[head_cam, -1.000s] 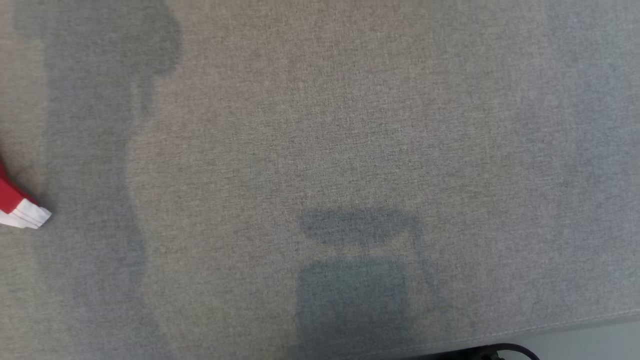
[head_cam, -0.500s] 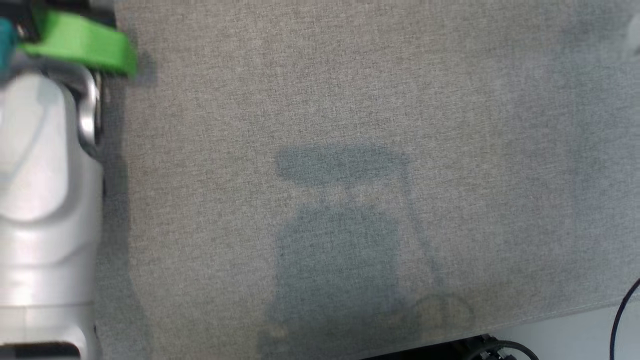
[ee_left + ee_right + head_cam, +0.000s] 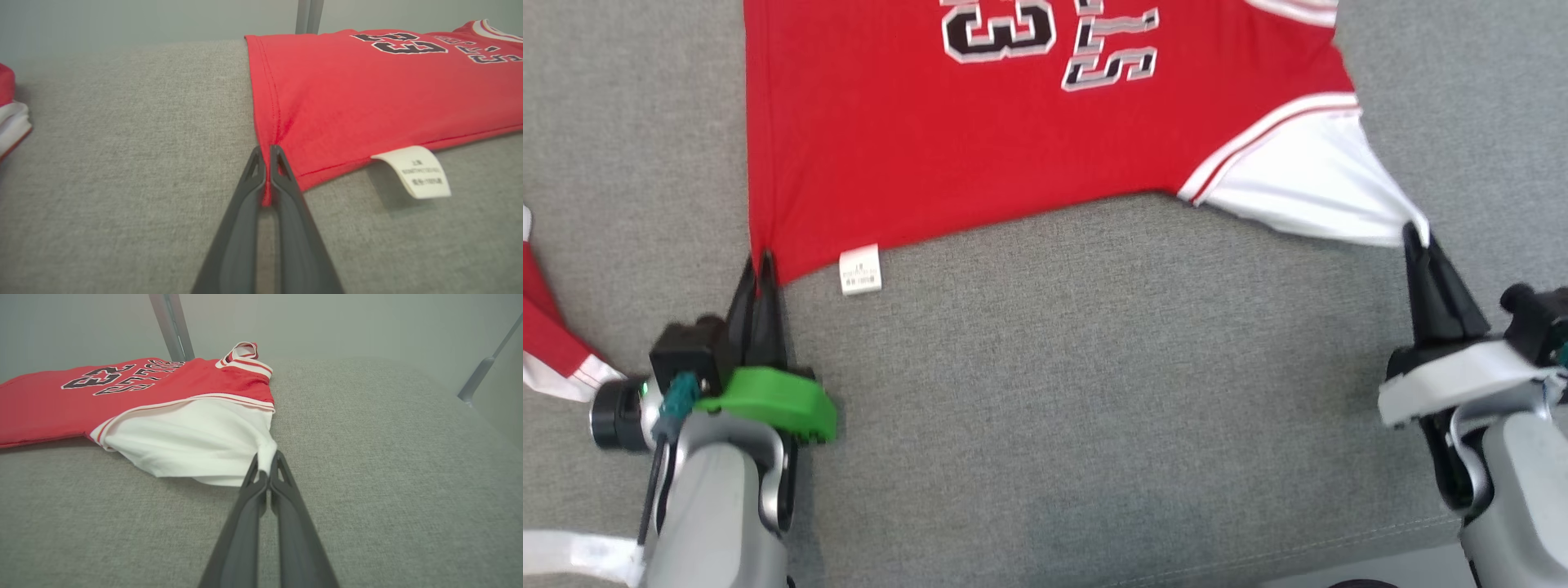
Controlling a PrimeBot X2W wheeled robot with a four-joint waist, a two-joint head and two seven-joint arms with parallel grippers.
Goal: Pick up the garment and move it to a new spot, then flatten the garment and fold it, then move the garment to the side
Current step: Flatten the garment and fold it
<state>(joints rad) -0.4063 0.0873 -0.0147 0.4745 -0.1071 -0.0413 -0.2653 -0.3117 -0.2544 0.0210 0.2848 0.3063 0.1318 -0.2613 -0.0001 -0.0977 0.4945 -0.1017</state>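
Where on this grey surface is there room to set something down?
The biggest bare patch is the grey surface in front of the jersey, between the left gripper and right gripper, which pinch its hem corner and white sleeve. A narrower strip separates the jersey from the red-and-white cloth at far left. The jersey crowds the far side.

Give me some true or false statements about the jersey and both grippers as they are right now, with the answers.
1. The left gripper is shut on a red hem corner of the jersey. True.
2. The right gripper is open, clear of the cloth. False: it is shut on the tip of the white sleeve.
3. A white care label sticks out of the hem near the left gripper. True.
4. The jersey lies crumpled in a heap. False: it lies spread flat on the grey upholstery.
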